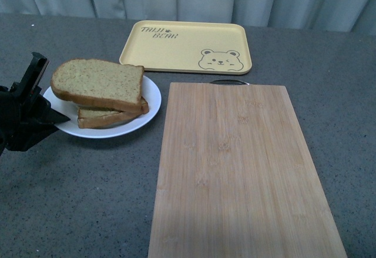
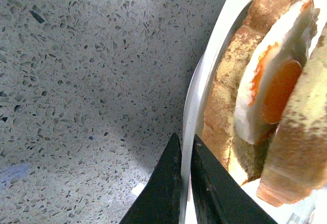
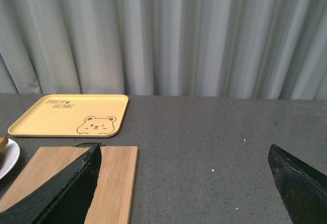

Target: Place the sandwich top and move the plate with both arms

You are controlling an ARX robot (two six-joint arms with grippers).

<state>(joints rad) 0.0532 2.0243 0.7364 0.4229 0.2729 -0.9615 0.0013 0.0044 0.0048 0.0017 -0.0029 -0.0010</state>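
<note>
The white plate [image 1: 150, 96] sits on the grey table at the left, holding a sandwich. The sandwich top [image 1: 97, 83], a tan speckled bread slice, lies on the lower slice [image 1: 108, 117]. In the left wrist view the fried egg [image 2: 271, 89] shows between the two slices. My left gripper [image 1: 56, 117] is shut on the plate's left rim [image 2: 191, 117], one finger above and one below. My right gripper [image 3: 184, 155] is open and empty, out of the front view, over the bare table to the right of the board.
A bamboo cutting board [image 1: 235, 170] lies right of the plate, its corner showing in the right wrist view [image 3: 115, 178]. A yellow bear tray [image 1: 188, 46] sits behind them, with a grey curtain [image 3: 204, 35] at the back.
</note>
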